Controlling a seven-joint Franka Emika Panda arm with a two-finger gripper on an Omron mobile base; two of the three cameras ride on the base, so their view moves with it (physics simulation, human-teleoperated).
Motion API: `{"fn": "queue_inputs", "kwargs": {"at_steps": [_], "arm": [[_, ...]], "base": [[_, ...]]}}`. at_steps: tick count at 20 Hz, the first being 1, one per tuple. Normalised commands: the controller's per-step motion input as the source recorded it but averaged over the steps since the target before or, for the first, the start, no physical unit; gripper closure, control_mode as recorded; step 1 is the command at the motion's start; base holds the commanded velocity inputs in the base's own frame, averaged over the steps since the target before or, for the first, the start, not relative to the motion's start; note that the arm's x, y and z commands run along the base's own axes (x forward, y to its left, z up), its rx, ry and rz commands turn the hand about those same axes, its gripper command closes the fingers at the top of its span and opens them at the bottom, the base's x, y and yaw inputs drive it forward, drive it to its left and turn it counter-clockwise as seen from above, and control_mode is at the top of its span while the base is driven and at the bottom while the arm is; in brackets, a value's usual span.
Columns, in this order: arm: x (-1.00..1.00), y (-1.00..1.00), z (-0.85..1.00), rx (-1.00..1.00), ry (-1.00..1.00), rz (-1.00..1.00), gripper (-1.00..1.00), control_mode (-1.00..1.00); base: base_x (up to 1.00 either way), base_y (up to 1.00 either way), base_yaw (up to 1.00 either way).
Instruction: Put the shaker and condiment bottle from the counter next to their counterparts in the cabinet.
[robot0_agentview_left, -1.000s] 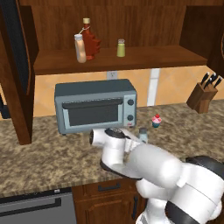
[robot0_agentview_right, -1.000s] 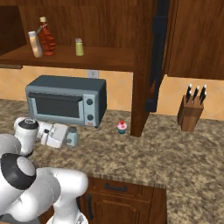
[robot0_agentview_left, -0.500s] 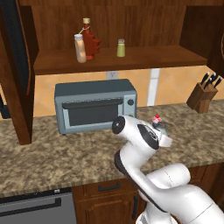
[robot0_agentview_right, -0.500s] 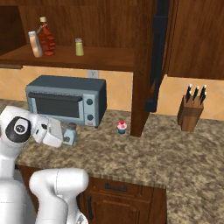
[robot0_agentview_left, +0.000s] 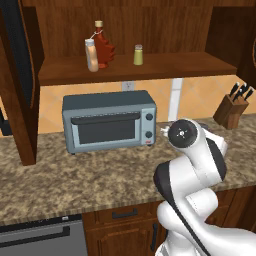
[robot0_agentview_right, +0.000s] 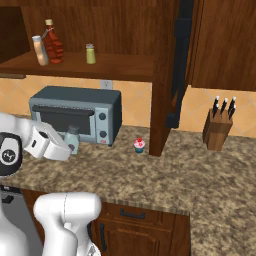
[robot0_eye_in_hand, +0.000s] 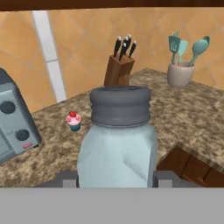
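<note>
Grey-blue glass fills the gripper (robot0_eye_in_hand: 116, 179): its fingers pinch the shaker (robot0_eye_in_hand: 118, 138) upright by the body, lifted just in front of the toaster oven (robot0_agentview_right: 77, 112) over the granite table (robot0_agentview_right: 165, 170). Above the toaster oven, on the cabinet (robot0_agentview_left: 150, 67) shelf, the condiment bottle (robot0_agentview_left: 92, 55) stands touching the red leaf-shaped bottle (robot0_agentview_left: 103, 47), with the yellow-green shaker (robot0_agentview_left: 138, 54) near them.

Shaker (robot0_eye_in_hand: 117, 140) upright in gripper (robot0_eye_in_hand: 116, 178) – condiment bottle (robot0_agentview_left: 92, 55) on cabinet (robot0_agentview_left: 150, 67) shelf

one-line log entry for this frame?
phase: carry | gripper: shut on shaker | condiment bottle: on cabinet shelf | next: shelve shaker
</note>
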Motion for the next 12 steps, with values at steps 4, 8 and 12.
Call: {"fn": "queue_inputs", "kwargs": {"at_steps": [4, 8, 12], "arm": [[-0.36, 0.0, 1.0, 0.01, -0.19, 0.33, 1.0, -1.0], [-0.46, 0.0, 0.99, 0.0, -0.29, 0.36, 1.0, -1.0], [-0.1, 0.0, 0.79, 0.0, -0.25, 0.36, 1.0, -1.0]], "base": [[0.0, 0.0, 0.0], [0.0, 0.0, 0.0], [0.0, 0.0, 0.0]]}}
